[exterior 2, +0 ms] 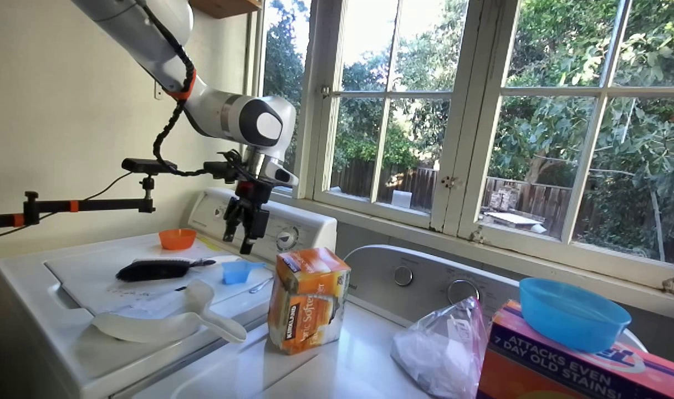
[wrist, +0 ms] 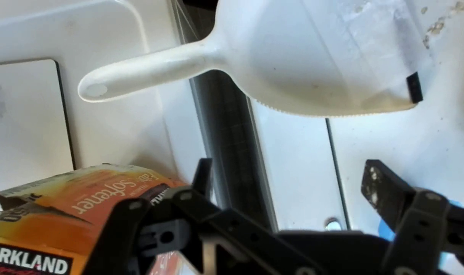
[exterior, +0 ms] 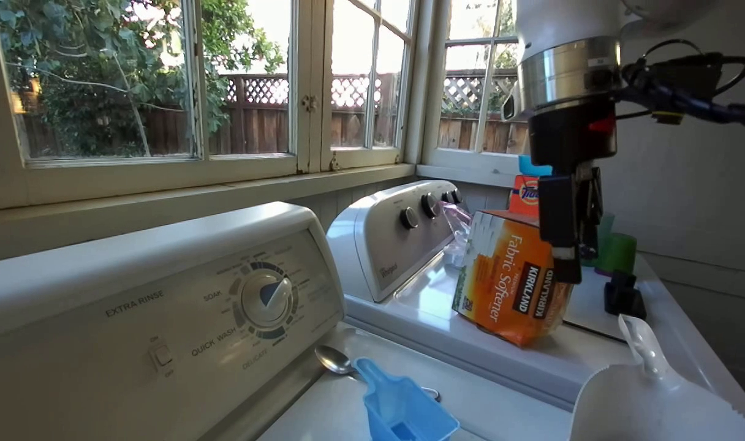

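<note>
Beside an orange box [exterior: 512,278] (“KIRKLAND”, “Fabric Softener”) hangs the gripper [exterior 2: 238,243] — jaws spread wide apart.

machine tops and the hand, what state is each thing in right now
hand: open and empty
softener box: standing, cardboard torn
blue scoop: upright, open side up
spoon: lying down, partly hidden by the blue scoop
dustpan: lying down, handle over the gap
brush: lying down
orange bowl: upright
plastic bag: partly filled, closure unclear
blue bowl: upright on the detergent box
detergent box: upright, opening unclear
washer lid: shut
</note>
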Motion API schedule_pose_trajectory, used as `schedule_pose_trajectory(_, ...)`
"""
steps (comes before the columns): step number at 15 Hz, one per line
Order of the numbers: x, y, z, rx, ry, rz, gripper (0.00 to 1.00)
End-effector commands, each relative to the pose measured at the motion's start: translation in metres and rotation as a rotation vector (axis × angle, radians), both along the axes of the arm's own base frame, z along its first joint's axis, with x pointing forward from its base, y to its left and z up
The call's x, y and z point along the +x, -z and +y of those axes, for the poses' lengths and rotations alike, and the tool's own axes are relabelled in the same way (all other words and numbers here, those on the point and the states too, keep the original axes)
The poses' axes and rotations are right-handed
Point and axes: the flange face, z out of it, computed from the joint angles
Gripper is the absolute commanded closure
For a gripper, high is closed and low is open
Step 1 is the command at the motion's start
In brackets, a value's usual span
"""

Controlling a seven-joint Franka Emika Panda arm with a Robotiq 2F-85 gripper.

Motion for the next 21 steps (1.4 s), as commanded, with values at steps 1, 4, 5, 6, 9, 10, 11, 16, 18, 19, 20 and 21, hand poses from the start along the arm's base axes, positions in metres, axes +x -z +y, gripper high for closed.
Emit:
schedule_pose_trajectory(1, -0.004, 0.017, -0.010, 0.018, -0.169, 0.050, 0.00)
schedule_pose_trajectory(4, -0.005, 0.029, -0.018, 0.044, -0.315, 0.088, 0.00)
schedule_pose_trajectory(5, -0.006, 0.033, -0.016, 0.045, -0.352, 0.104, 0.00)
schedule_pose_trajectory(6, -0.010, 0.038, -0.009, 0.039, -0.381, 0.123, 0.00)
schedule_pose_trajectory(9, -0.016, 0.037, 0.005, 0.047, -0.323, 0.094, 0.00)
schedule_pose_trajectory(10, -0.011, 0.039, -0.001, 0.056, -0.352, 0.108, 0.00)
schedule_pose_trajectory(11, -0.013, 0.039, 0.003, 0.052, -0.344, 0.106, 0.00)
schedule_pose_trajectory(16, -0.011, 0.048, 0.032, 0.071, -0.279, 0.126, 0.00)
schedule_pose_trajectory(18, -0.009, 0.060, 0.055, 0.090, -0.233, 0.125, 0.00)
schedule_pose_trajectory(19, -0.008, 0.068, 0.066, 0.107, -0.209, 0.132, 0.00)
schedule_pose_trajectory(20, -0.008, 0.076, 0.075, 0.129, -0.188, 0.143, 0.00)
schedule_pose_trajectory(21, -0.008, 0.081, 0.082, 0.142, -0.176, 0.149, 0.00)
